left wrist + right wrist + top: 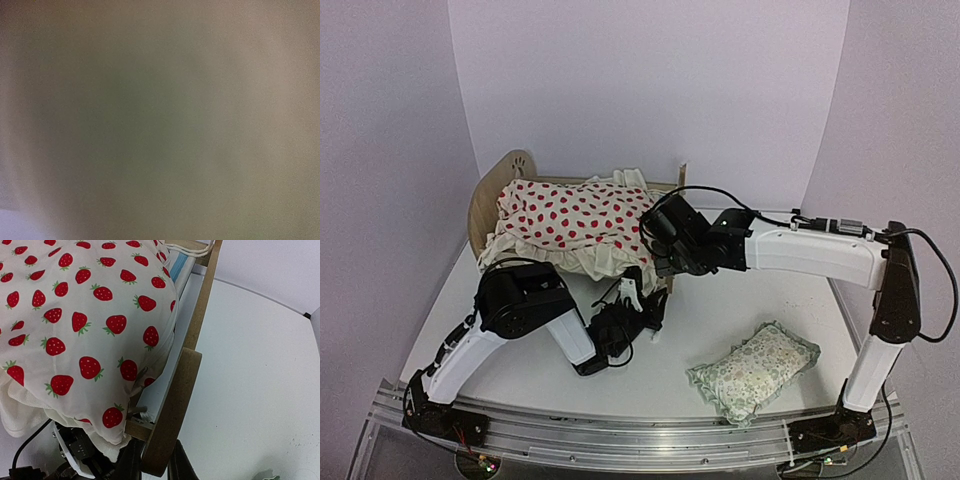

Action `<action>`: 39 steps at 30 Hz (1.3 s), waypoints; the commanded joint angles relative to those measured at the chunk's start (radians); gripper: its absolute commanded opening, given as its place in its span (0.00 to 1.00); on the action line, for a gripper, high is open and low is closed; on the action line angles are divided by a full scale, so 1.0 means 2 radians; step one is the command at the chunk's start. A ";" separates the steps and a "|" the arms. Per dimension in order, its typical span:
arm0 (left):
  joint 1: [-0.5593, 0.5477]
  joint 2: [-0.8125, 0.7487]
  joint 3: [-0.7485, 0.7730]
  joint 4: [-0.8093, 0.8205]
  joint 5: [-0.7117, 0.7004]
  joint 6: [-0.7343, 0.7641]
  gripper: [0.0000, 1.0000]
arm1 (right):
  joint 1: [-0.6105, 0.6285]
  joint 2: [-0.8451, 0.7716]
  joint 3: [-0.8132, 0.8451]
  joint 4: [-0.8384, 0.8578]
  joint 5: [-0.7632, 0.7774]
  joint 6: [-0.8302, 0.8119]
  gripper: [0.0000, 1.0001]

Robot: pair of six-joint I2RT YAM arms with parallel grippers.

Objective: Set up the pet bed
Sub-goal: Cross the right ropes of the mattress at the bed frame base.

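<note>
Right hand (157,466) clamped on foot end of pet bed (175,390); left hand (632,295) by cushion (575,220) frill, grip indiscernible.

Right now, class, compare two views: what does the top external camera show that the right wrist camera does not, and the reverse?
Only the top external view shows the arched headboard and the whole floral pillow. Only the right wrist view shows the blue-striped base, the strawberry print up close, and how the right tool clamps the footboard. Both show the red-on-cream cushion lying on the pet bed, and the white table.
</note>
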 commanded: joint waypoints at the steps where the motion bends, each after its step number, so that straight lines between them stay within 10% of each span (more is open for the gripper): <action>1: 0.000 0.022 0.019 0.137 0.016 -0.003 0.11 | 0.040 -0.008 0.040 0.052 -0.034 -0.056 0.00; 22: -0.005 -0.051 -0.099 0.067 0.036 -0.058 0.00 | 0.039 0.008 0.036 0.056 0.021 -0.073 0.00; 39: -0.017 -0.190 -0.142 -0.210 0.099 -0.031 0.00 | 0.028 -0.010 -0.020 0.078 0.017 -0.056 0.00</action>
